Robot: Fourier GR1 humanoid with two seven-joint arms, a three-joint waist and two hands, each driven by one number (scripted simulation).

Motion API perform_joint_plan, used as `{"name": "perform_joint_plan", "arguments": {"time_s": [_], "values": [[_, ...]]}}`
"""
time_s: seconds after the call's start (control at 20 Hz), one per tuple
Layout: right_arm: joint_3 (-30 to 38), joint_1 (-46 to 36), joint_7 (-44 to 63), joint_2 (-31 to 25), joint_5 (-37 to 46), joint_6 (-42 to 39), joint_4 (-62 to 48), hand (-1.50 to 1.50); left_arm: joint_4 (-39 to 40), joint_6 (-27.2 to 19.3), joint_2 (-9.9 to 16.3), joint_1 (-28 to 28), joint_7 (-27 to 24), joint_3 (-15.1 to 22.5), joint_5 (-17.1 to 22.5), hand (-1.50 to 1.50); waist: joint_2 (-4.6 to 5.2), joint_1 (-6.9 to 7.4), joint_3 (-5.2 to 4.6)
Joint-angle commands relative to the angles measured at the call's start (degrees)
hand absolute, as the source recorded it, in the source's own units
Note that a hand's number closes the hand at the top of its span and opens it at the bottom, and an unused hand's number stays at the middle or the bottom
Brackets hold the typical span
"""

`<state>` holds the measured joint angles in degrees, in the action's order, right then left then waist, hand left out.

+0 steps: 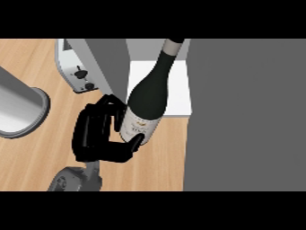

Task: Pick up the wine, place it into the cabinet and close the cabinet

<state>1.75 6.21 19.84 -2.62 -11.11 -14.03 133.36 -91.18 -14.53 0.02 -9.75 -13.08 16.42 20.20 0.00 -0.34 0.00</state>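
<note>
Black left hand [99, 134] curls round the dark wine bottle [147, 101], thumb across its label.

My counter [23, 157] is light wood, its grain running up the view from 7 o'clock toward 1. At 9 o'clock a grey cylinder [6, 101] stands on it, with a flared ring at its base touching the wood. At 11 o'clock a silver toaster [74, 67] sits on it, knob and lever facing me. From 12 round to 4 o'clock, the grey cabinet [255, 117] covers the wood.
</note>
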Motion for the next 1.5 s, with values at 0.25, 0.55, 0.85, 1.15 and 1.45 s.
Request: {"name": "perform_joint_plan", "arguments": {"time_s": [0.25, 0.55, 0.85, 1.15, 1.45], "values": [[1.7, 0.1, -0.7, -0.4, -0.7, -0.4, -0.1, -1.5, 13.8, -10.4, 0.0, -12.0, -3.2, 6.2, -3.1, 1.5, 0.04, -0.39, 0.01], [-0.2, 0.6, -1.0, 0.6, 1.2, 0.0, 0.6, -1.5, 19.7, -15.6, 0.0, -14.0, -7.8, 12.1, 1.8, 1.5, 0.02, -0.33, -0.01], [6.4, 0.9, 0.2, -3.4, -6.3, -3.2, 1.1, -1.5, 23.4, -13.4, 0.0, -15.8, -7.3, 7.3, 4.8, 1.5, 0.01, -0.26, 0.0], [1.8, -1.7, -2.0, -0.1, -0.6, -0.8, -2.9, -1.5, 32.3, -15.1, 0.0, -17.5, -13.8, 11.3, 10.1, 1.5, 0.06, -0.23, -0.01], [3.2, 3.1, -4.5, -1.2, -2.9, -4.3, -1.8, -1.5, 43.9, -9.5, 0.0, -21.5, -20.7, 7.6, 15.1, 1.5, 0.15, -0.68, -0.01]]}}
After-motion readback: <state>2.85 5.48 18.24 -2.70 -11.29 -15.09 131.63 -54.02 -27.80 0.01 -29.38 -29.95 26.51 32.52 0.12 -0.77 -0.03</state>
